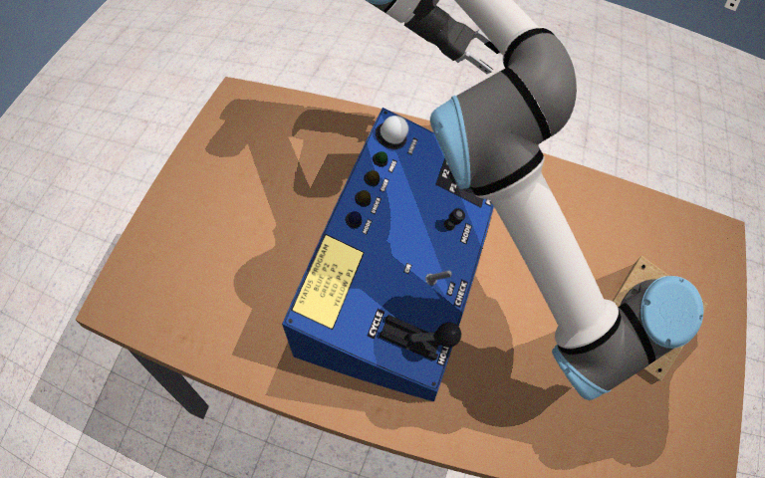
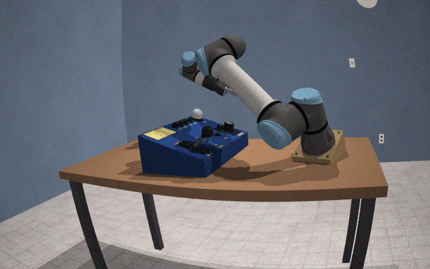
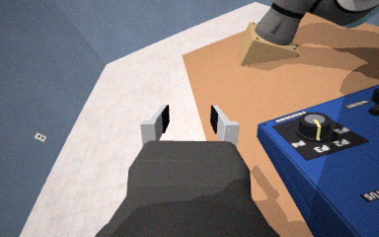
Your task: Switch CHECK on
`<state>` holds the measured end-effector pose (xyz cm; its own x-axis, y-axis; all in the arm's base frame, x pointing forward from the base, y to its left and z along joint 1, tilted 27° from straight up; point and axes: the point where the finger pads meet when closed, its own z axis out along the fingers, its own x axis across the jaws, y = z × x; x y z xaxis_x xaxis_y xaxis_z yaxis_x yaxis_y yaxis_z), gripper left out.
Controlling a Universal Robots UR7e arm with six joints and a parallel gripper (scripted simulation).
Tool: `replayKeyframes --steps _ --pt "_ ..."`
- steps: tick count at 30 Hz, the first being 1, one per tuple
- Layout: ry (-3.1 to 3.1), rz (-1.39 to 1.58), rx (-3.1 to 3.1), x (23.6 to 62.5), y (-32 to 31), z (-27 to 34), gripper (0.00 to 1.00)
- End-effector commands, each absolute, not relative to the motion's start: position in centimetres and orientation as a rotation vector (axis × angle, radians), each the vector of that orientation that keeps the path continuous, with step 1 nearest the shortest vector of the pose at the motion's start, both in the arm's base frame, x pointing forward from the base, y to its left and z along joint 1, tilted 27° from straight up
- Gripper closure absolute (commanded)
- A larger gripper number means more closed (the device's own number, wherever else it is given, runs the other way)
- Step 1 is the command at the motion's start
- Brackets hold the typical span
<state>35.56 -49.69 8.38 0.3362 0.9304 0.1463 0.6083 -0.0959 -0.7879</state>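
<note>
A blue console [image 1: 388, 253] stands on the wooden table, also seen in the side view [image 2: 191, 147]. Its CHECK toggle [image 1: 438, 276] is a small grey lever between the ON and OFF labels, leaning toward OFF. My gripper [image 1: 476, 56] is open and empty, high above the table behind the console's far end; it shows in the side view [image 2: 228, 92] and the wrist view [image 3: 189, 120]. The wrist view shows only the console's corner with the program dial [image 3: 314, 127]; the CHECK toggle is out of that view.
On the console are a MODE knob [image 1: 453, 218], a black-balled CYCLE/HOLD lever [image 1: 445, 335], a white STATUS dome [image 1: 392, 129], a row of dark lamps [image 1: 367, 189] and a yellow legend plate [image 1: 327, 280]. My arm's base [image 1: 656, 321] stands at the table's right.
</note>
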Motion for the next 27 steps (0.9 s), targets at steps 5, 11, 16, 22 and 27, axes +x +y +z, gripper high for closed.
replayKeyframes --steps 5,11,16,22,27 --pt "-1.366 0.508 -1.804 35.54 -49.74 8.47 0.0" --pt "-1.366 0.508 -1.804 35.54 -49.74 8.47 0.0" --pt "-1.366 0.508 -1.804 35.54 -49.74 8.47 0.0" --pt "-1.364 0.508 -1.806 35.51 -49.71 8.54 0.0" --pt "-1.352 0.507 -1.817 35.34 -49.57 8.83 0.0"
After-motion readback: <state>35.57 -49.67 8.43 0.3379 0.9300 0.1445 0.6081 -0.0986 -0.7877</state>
